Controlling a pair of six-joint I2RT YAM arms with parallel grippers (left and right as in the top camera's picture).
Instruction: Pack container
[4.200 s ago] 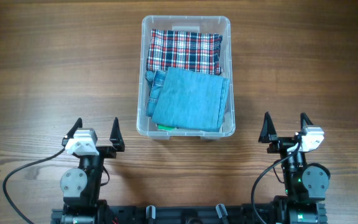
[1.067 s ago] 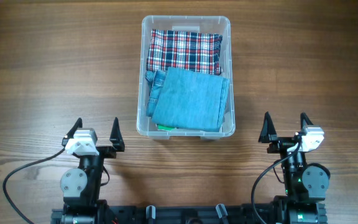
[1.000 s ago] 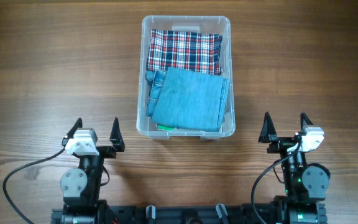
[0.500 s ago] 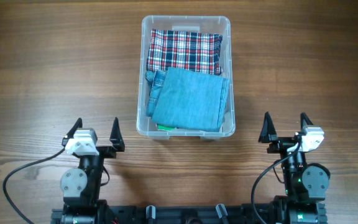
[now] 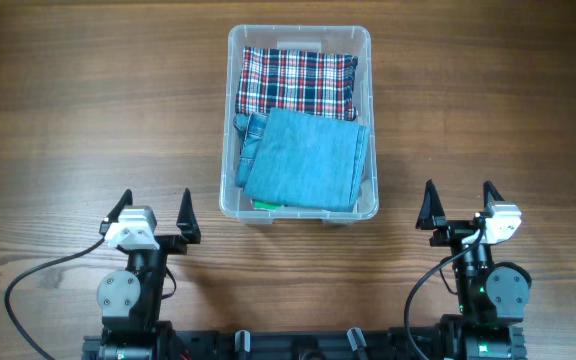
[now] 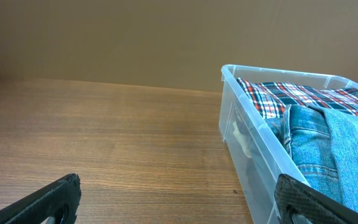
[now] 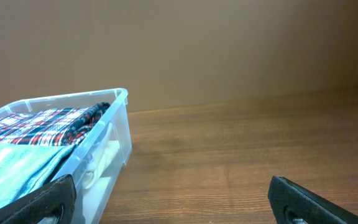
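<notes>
My left gripper (image 5: pixel 156 202) at seven o'clock and my right gripper (image 5: pixel 458 196) at five o'clock gape wide and empty, apart from the container (image 5: pixel 230 120) holding folded denim (image 5: pixel 306 158).

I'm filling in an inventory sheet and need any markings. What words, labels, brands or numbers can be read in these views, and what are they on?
No text can be read in any view.
The white strip at the far end of the clear container: too small to read, partly under the plaid cloth.
The folded denim garment: no tag or brand shows.
</notes>
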